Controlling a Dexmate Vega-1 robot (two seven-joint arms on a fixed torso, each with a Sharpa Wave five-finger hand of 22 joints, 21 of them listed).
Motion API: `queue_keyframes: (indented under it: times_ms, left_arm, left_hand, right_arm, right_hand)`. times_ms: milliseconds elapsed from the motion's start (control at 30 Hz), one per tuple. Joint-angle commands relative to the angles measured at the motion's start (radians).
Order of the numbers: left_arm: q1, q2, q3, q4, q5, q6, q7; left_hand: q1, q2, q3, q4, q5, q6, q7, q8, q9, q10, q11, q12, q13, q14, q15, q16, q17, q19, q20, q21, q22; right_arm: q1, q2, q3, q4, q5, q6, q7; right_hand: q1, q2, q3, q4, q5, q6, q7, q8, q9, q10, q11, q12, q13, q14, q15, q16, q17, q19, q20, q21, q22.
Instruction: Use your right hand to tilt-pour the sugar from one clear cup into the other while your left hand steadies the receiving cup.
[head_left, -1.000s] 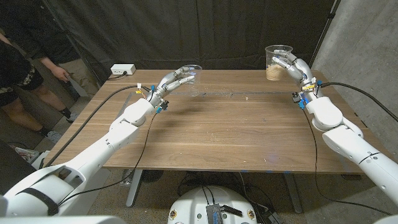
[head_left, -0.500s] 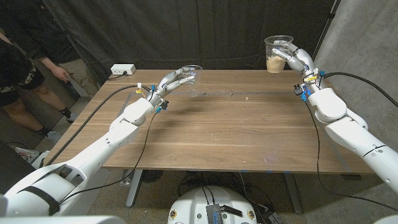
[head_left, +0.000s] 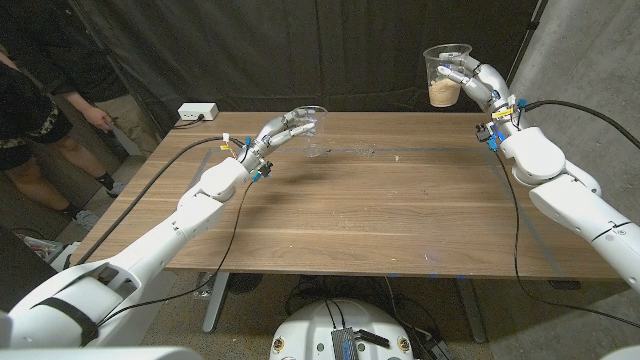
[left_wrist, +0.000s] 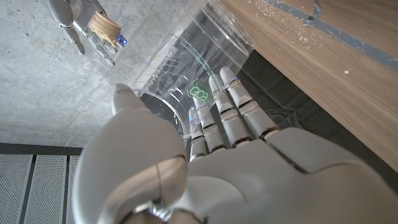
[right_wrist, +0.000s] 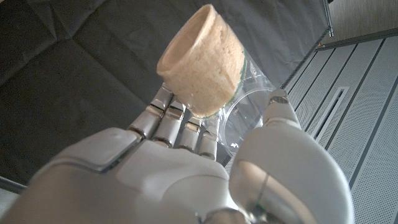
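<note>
— Starting from the left of the room: there's a person (head_left: 30, 110) standing off the corner of the wooden table (head_left: 380, 210), and a white power strip (head_left: 197, 112) at the far edge. What's the left hand (head_left: 277, 132) doing?

— It has its fingers (left_wrist: 233, 109) and thumb wrapped around the empty clear cup (head_left: 311, 122), upright, mouth pointing up. In the left wrist view the cup (left_wrist: 186, 74) is plainly clamped between thumb and fingers. I'd guess it holds it there so the receiver can't slide or topple once sugar comes in.

— And it's on the table?

— Low at the far edge; I can't tell whether it touches the wood.

— Then further right?

— The right hand (head_left: 470, 85) grips the sugar cup (head_left: 446, 75) high in the air, well apart from the other cup, fingers closed round its wall. From the right wrist view the sugar (right_wrist: 202, 65) sits packed at the bottom of the cup, nothing spilling.

— So why so high?

— Probably to clear the rim before tilting. It must travel left first; no pour is under way.
</note>
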Motion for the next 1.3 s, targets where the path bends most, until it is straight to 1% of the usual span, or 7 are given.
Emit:
queue_keyframes:
  times_ms: [33, 200, 567, 767, 867, 1100, 1300]
  left_arm:
    - [-0.003, -0.003, 0.008, -0.006, 0.004, -0.001, -0.015]
    - [-0.002, -0.004, 0.009, -0.01, 0.006, 0.0, -0.013]
    - [0.011, -0.002, 0.012, -0.023, 0.007, 0.008, -0.007]
    - [0.011, -0.005, 0.015, -0.023, 0.01, 0.003, -0.007]
    - [0.011, -0.006, 0.015, -0.024, 0.011, 0.001, -0.005]
    - [0.015, -0.005, 0.017, -0.029, 0.011, -0.002, -0.003]
    - [0.019, -0.003, 0.019, -0.036, 0.011, -0.002, -0.003]
  left_hand:
    - [0.01, 0.007, -0.009, 0.003, -0.004, 0.011, -0.003, -0.002, 0.005, 0.005, 0.001, 0.008, 0.003, 0.013, -0.127, -0.002, 0.003, -0.004, -0.037, 0.01, 0.003]
    - [0.011, 0.008, -0.011, 0.003, -0.004, 0.013, -0.001, -0.002, 0.006, 0.006, -0.001, 0.008, 0.002, 0.013, -0.128, -0.003, 0.005, -0.005, -0.037, 0.01, 0.003]
    - [0.013, 0.01, -0.014, 0.004, -0.006, 0.011, -0.003, -0.005, 0.007, 0.006, -0.002, 0.01, 0.001, 0.013, -0.128, -0.005, 0.007, -0.006, -0.036, 0.012, 0.003]
    - [0.015, 0.01, -0.016, 0.004, -0.007, 0.013, -0.004, -0.005, 0.007, 0.006, -0.002, 0.01, 0.001, 0.016, -0.127, -0.005, 0.009, -0.008, -0.036, 0.013, 0.003]
    - [0.016, 0.011, -0.017, 0.004, -0.007, 0.013, -0.003, -0.005, 0.008, 0.005, -0.002, 0.01, 0.001, 0.015, -0.128, -0.005, 0.009, -0.008, -0.037, 0.014, 0.003]
    - [0.017, 0.012, -0.018, 0.004, -0.008, 0.016, -0.003, -0.005, 0.008, 0.005, -0.001, 0.011, 0.001, 0.015, -0.129, -0.006, 0.011, -0.009, -0.036, 0.014, 0.003]
    - [0.018, 0.013, -0.02, 0.005, -0.009, 0.019, -0.001, -0.004, 0.009, 0.006, -0.001, 0.012, 0.001, 0.013, -0.128, -0.007, 0.012, -0.011, -0.036, 0.015, 0.003]
  right_arm:
    - [0.024, -0.031, 0.012, -0.027, 0.014, -0.029, 0.03]
    - [0.034, -0.045, 0.015, -0.046, 0.019, -0.044, 0.046]
    - [0.067, -0.072, 0.005, -0.09, 0.039, -0.087, 0.099]
    - [0.094, -0.068, -0.013, -0.095, 0.055, -0.1, 0.13]
    - [0.108, -0.065, -0.023, -0.094, 0.054, -0.098, 0.142]
    - [0.135, -0.069, -0.044, -0.107, 0.061, -0.115, 0.177]
    - [0.178, -0.062, -0.077, -0.095, 0.057, -0.12, 0.219]
  right_hand:
    - [0.005, 0.009, 0.002, 0.001, -0.003, 0.011, 0.003, 0.006, 0.002, 0.008, -0.003, 0.001, 0.001, 0.014, -0.172, 0.006, 0.004, 0.012, -0.117, 0.005, 0.003]
    - [0.005, 0.01, 0.002, 0.002, -0.004, 0.011, 0.005, 0.005, 0.003, 0.009, 0.004, 0.0, 0.002, 0.017, -0.172, 0.007, 0.004, 0.013, -0.117, 0.006, 0.003]
    - [0.009, 0.01, 0.003, 0.001, -0.005, 0.012, 0.009, 0.003, 0.004, 0.012, 0.006, -0.001, 0.004, 0.02, -0.172, 0.007, 0.005, 0.016, -0.116, 0.008, 0.003]
    - [0.011, 0.01, 0.003, 0.0, -0.005, 0.013, 0.01, 0.003, 0.005, 0.012, 0.009, -0.002, 0.005, 0.019, -0.172, 0.007, 0.005, 0.017, -0.115, 0.009, 0.003]
    - [0.011, 0.009, 0.003, 0.0, -0.006, 0.014, 0.012, 0.002, 0.006, 0.011, 0.002, -0.003, 0.006, 0.019, -0.171, 0.006, 0.004, 0.017, -0.114, 0.009, 0.003]
    - [0.011, 0.009, 0.003, 0.001, -0.006, 0.014, 0.014, 0.002, 0.006, 0.011, 0.007, -0.005, 0.006, 0.02, -0.172, 0.006, 0.004, 0.017, -0.114, 0.01, 0.003]
    - [0.011, 0.009, 0.003, 0.002, -0.007, 0.016, 0.015, 0.001, 0.007, 0.014, 0.007, -0.005, 0.007, 0.022, -0.172, 0.006, 0.004, 0.017, -0.113, 0.011, 0.002]
